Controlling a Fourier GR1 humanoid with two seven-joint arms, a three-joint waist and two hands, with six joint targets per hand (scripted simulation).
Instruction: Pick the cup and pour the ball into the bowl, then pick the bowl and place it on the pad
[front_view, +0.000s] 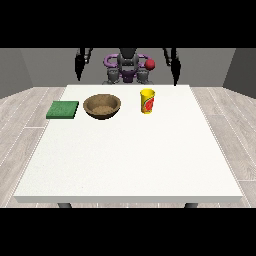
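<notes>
Grey walls and pale plank flooring surround a white tabletop (125, 150). Near its far edge a yellow cup (147, 101) stands upright, mouth up, its inside hidden; left of the cup sits a brown bowl (102, 106), and farther left a flat green pad (63, 109). Beyond the far edge, both dark hands (79, 65) (174, 67) hang down clear of everything; whether their fingers are curled cannot be made out.

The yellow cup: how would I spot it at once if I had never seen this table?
Start at the large white table and look to its far edge, near the robot. Three things stand in a row there: a green pad, a brown bowl, then the cup at the view's right. It alone is tall, yellow, with a red label.
</notes>
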